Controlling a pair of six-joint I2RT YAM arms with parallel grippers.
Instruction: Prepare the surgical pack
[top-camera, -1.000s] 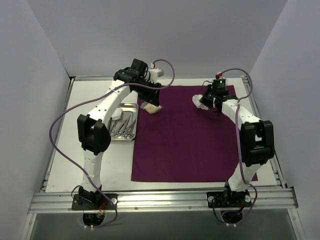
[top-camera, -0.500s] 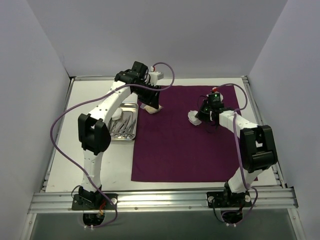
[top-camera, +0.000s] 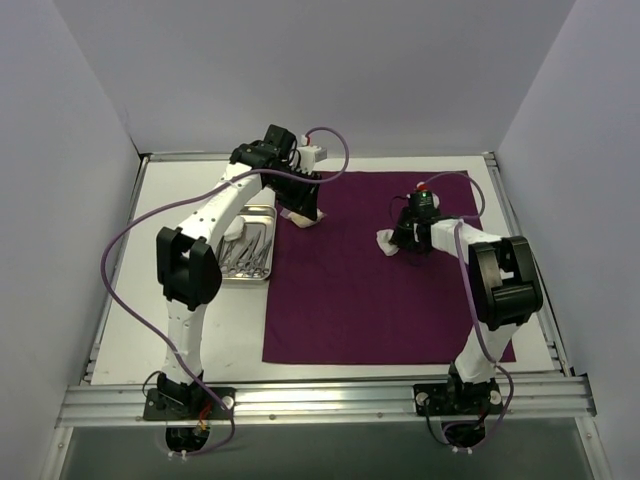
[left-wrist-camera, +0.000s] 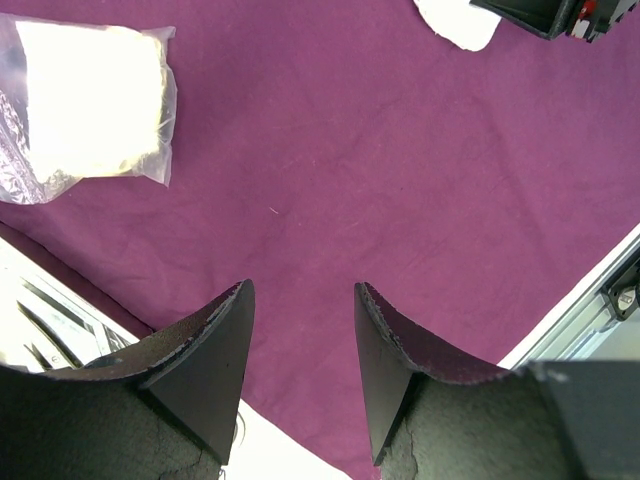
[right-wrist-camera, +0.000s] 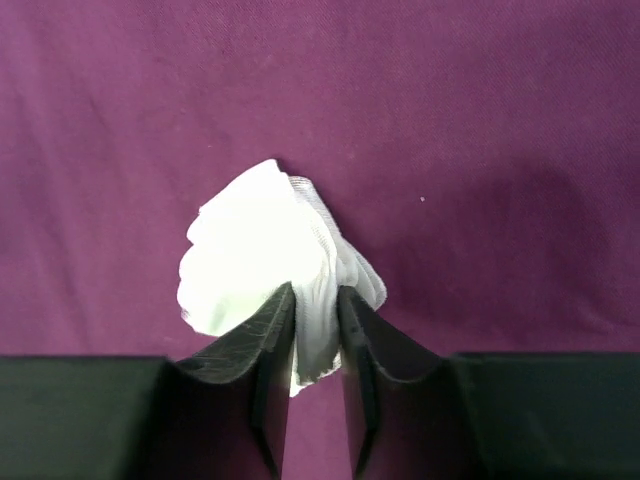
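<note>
Looking down from above, the white counter is mostly taken up by the big purple cloth, laid flat and covering the middle and the 3 o'clock side. The two white arms reach in from 6 o'clock.

Just off the cloth's 9 o'clock edge, up toward its 10 o'clock corner, sits the small steel tray, touching or nearly touching the cloth. A bunch of thin metal instruments lie in it, too tangled to count.

The left pincer hangs over the cloth's 11 o'clock corner, fingers spread wide with nothing between them. In its own camera a clear bag of white gauze lies flat on the cloth at about 10 o'clock.

The right pincer is down at roughly 1 o'clock from the cloth's middle, fingers squeezed nearly together and pinching one edge of a loose gauze pad. The pad bunches out ahead of the fingertips toward 11 o'clock in that camera. Can't tell if it's resting on the cloth or just above it.
</note>
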